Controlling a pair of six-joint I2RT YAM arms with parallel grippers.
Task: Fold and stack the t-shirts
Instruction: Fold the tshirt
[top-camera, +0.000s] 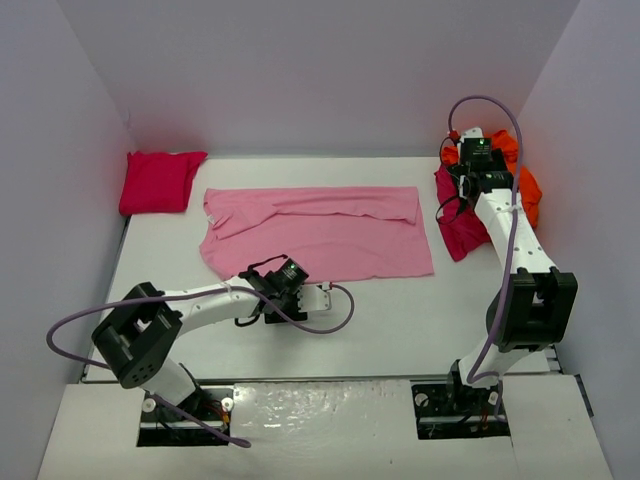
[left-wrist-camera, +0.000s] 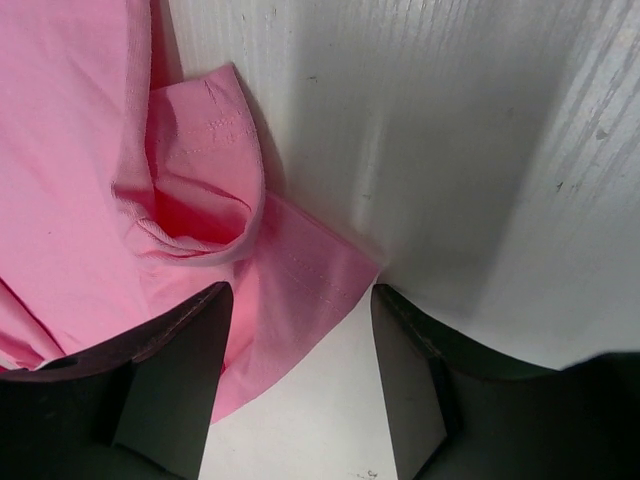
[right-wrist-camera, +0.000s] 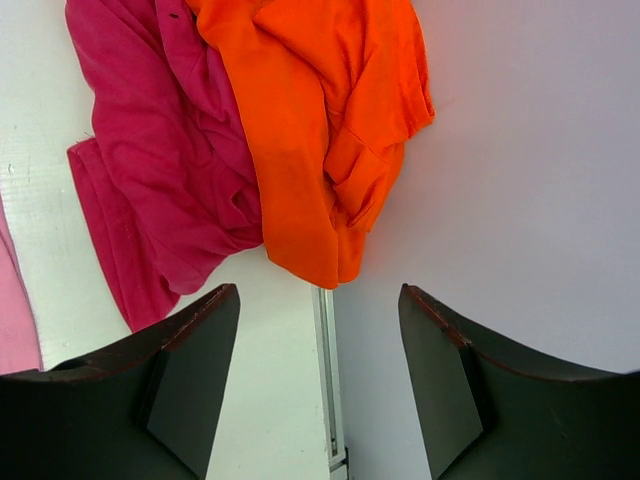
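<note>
Your left claw (left-wrist-camera: 300, 335) is partly open, low over the table (left-wrist-camera: 480, 150). One corner of the pink shirt (left-wrist-camera: 70, 180) lies between its fingers (left-wrist-camera: 175, 370), but you cannot tell if it touches them. A small fold curls up just past them. The rest of that shirt runs off the picture. From above it lies spread out in the middle.

Your right claw (right-wrist-camera: 320, 340) is open too and holds nothing. It hangs over the orange shirt (right-wrist-camera: 310, 120) and the crimson shirt (right-wrist-camera: 150, 150), bunched together by the right wall (right-wrist-camera: 520, 150). From above, the arm (top-camera: 510, 240) hides much of that pile.

The red shirt (top-camera: 155, 182) lies folded in the far left corner.
</note>
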